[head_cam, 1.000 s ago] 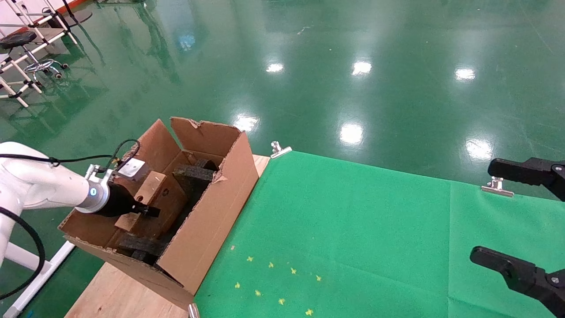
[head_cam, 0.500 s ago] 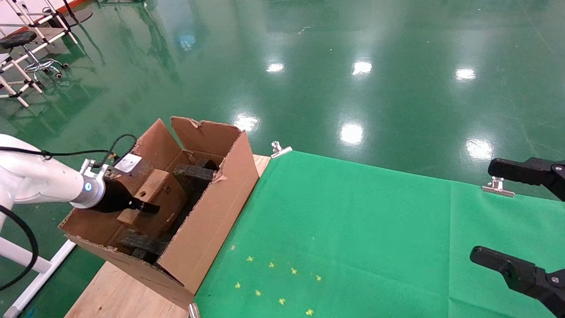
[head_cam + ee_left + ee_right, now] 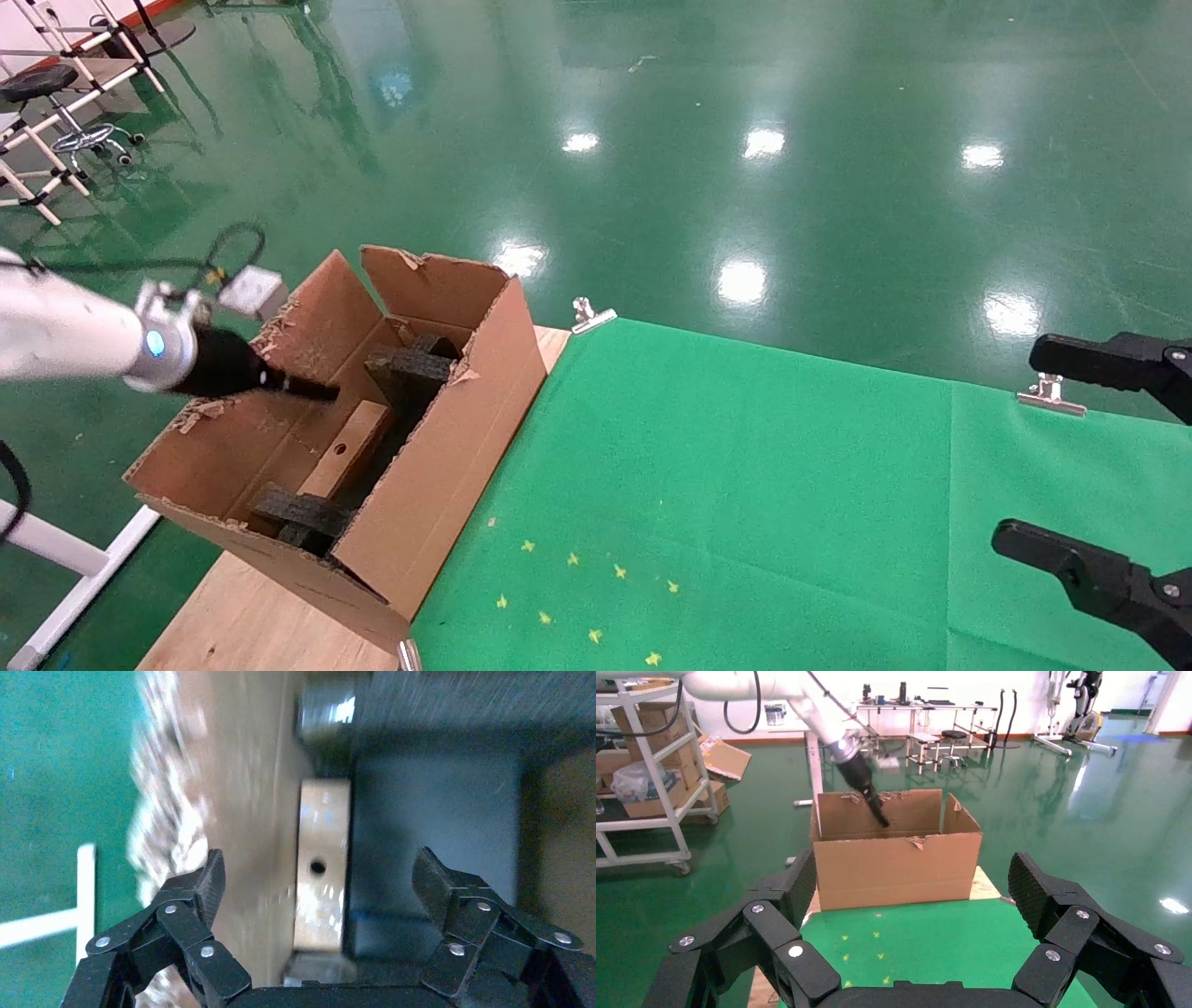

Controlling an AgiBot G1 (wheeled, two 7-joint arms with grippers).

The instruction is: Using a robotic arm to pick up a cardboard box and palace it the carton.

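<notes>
Hanging above the near-left flap of the carton (image 3: 438, 438), the left tool (image 3: 317, 391) points down into the opening with its black fingers (image 3: 193, 888) spread wide and nothing between them. The white robotic arm (image 3: 65, 331) that carries it reaches in from the robot's left side, its blue light and grey camera block showing just outside the carton's torn edge.

The cardboard box (image 3: 345, 447) lies inside the carton, low between the left wall and the black foam inserts (image 3: 410, 368). Its narrow face with the small round hole faces up. In the left wrist view the same box (image 3: 322, 874) shows as a pale strip with the hole near its middle, set against a dark foam block, and it sits between the two spread fingers but well below them, not touched by either.

The carton stands on the left end of the table (image 3: 242, 624), on bare wood, with its upright flaps ragged along the top. A green cloth (image 3: 745, 485) covers the rest of the table, held by metal clips (image 3: 589, 315) at the far edge, and small yellow marks dot it near the carton.

The right tool (image 3: 912, 888) rests parked at the right side over the green cloth, its fingers spread wide and empty, facing the carton from well apart.
</notes>
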